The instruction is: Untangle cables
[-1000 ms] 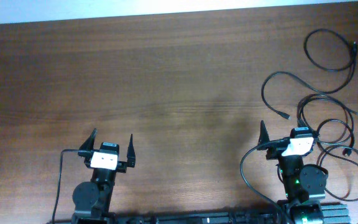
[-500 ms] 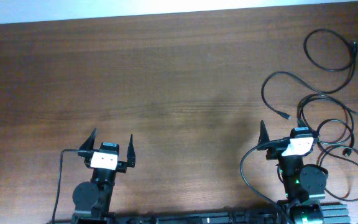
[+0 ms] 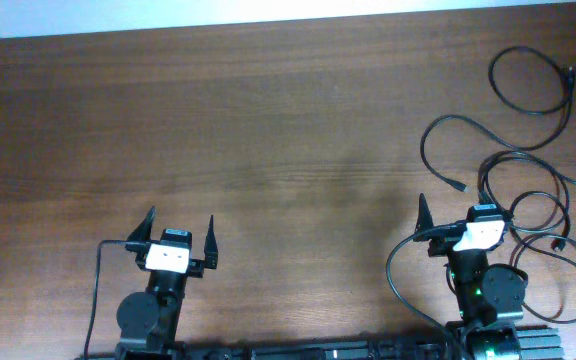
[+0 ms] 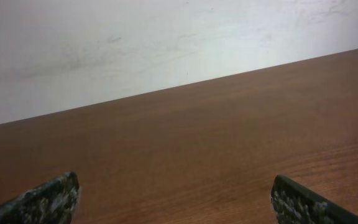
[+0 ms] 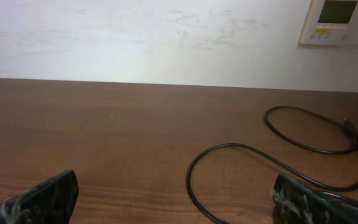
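Note:
Several thin black cables (image 3: 528, 190) lie in loose overlapping loops at the right side of the table. One separate loop (image 3: 533, 80) lies at the far right corner. My right gripper (image 3: 453, 212) is open and empty at the near right, just left of the tangle. In the right wrist view a cable (image 5: 229, 168) curves on the wood between my open fingers (image 5: 179, 199), and another loop (image 5: 316, 130) lies farther back. My left gripper (image 3: 180, 228) is open and empty at the near left, far from the cables; its wrist view (image 4: 179, 199) shows bare wood and the white wall.
The brown wooden table (image 3: 268, 130) ends at a white wall at the back. A wall panel (image 5: 340, 22) shows in the right wrist view. Thicker black arm wires (image 3: 398, 280) run beside each arm base.

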`<state>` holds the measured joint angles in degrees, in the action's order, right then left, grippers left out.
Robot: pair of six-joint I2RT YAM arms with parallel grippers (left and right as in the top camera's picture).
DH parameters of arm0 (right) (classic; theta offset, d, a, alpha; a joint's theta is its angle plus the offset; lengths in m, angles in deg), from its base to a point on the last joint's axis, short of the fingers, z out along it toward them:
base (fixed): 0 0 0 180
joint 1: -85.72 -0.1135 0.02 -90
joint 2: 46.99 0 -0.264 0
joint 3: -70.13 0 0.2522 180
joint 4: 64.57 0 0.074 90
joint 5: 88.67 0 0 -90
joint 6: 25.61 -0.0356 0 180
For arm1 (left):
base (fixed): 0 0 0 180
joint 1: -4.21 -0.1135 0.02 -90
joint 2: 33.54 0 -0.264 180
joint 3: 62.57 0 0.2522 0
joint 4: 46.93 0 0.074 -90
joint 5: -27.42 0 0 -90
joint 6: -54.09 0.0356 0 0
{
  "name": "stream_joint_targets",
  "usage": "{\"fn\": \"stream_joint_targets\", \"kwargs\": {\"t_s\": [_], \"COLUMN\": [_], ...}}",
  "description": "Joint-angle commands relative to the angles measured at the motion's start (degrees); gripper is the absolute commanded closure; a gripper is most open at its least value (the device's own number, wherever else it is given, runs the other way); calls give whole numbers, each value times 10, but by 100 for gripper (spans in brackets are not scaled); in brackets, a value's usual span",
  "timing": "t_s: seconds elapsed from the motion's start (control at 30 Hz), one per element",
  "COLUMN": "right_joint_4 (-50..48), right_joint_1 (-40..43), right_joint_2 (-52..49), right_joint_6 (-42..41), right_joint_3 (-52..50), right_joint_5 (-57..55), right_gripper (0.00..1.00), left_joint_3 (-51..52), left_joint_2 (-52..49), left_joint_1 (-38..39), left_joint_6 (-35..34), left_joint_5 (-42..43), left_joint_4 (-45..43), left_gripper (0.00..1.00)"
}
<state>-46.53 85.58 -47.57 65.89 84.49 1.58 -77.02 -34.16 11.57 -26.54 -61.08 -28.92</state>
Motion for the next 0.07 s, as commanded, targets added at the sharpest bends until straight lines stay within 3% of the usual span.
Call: {"fn": "stream_joint_targets", "kwargs": {"t_s": [0.0, 0.03], "right_joint_4": [3, 3], "right_joint_1": [2, 2], "right_joint_2": [4, 4], "right_joint_6": [-2, -2], "right_joint_3": [-3, -3], "right_joint_5": [3, 3], "right_gripper": [1, 2], "left_joint_3": [2, 2], "left_joint_2": [3, 3], "left_joint_1": [-3, -3], "left_joint_6": [-7, -7], "left_joint_5": [-4, -4], "left_joint_4": [4, 3], "left_gripper": [1, 1]}}
